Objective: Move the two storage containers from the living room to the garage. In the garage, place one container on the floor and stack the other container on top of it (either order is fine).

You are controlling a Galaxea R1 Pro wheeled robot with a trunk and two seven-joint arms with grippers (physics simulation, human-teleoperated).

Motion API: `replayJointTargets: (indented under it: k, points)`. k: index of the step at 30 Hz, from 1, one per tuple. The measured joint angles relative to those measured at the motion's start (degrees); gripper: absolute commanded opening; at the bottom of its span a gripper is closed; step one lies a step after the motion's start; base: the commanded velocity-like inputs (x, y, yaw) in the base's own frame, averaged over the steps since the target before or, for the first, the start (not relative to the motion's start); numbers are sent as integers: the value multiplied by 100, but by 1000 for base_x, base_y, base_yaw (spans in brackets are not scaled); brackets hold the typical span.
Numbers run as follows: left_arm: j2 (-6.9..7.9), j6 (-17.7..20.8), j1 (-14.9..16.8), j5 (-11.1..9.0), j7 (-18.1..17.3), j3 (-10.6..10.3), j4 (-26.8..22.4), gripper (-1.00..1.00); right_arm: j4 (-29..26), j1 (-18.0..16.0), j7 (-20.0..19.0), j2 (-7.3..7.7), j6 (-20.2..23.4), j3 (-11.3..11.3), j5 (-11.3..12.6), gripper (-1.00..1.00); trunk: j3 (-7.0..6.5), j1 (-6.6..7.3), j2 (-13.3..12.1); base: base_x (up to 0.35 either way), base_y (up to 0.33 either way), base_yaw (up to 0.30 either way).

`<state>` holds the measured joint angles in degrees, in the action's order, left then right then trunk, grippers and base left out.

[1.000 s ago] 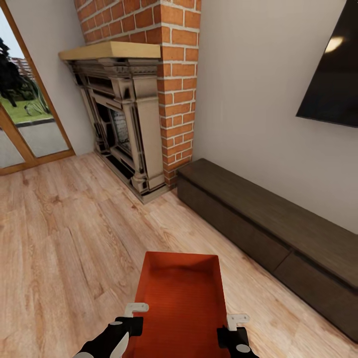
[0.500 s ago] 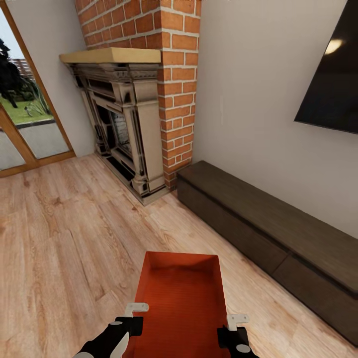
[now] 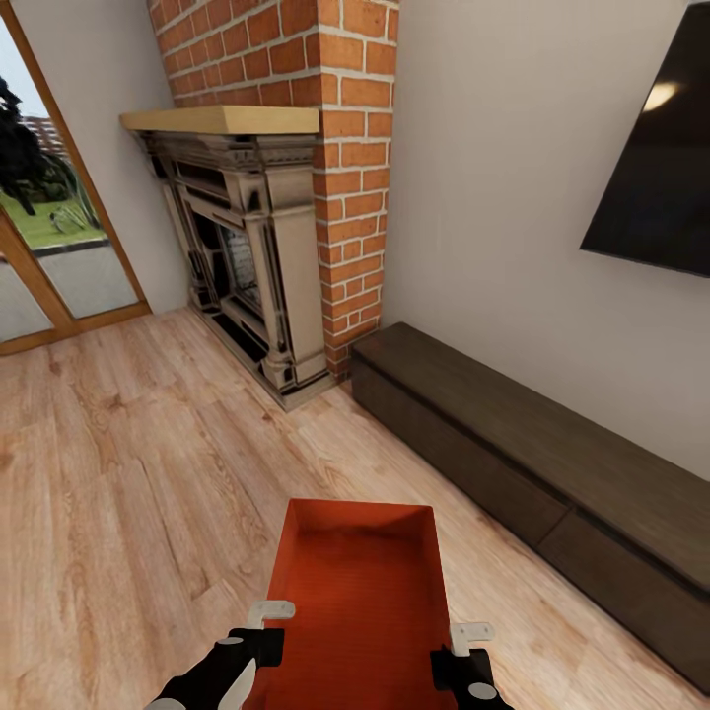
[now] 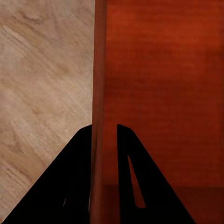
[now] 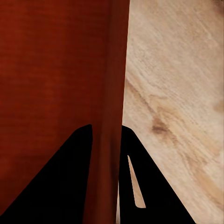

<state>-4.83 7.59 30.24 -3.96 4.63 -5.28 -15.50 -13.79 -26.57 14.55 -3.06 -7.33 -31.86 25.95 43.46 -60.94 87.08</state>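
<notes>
An orange-red storage container is held in front of me, low in the head view, above the light wood plank floor of the living room. My left gripper is shut on its left wall, and my right gripper is shut on its right wall. In the left wrist view the thin wall runs between the two dark fingers. The right wrist view has the other wall pinched between the fingers in the same way. The container is empty inside.
A brick chimney with a dark fireplace stands ahead. A long low dark cabinet runs along the right wall under a black TV. Wood-framed glass doors are at the far left.
The whole view has shifted slightly, so the fireplace, cabinet and TV sit a little lower in the picture. The container and both grippers keep the same place relative to me.
</notes>
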Motion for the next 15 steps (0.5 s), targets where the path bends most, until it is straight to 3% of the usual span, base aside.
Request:
replayJointTargets:
  k: [15]
  points:
    - [1,0,-1,-5,0,1,1,-100,-3,0,-3,0,9,17,-27,-100,-269,330,-602,0,0,0]
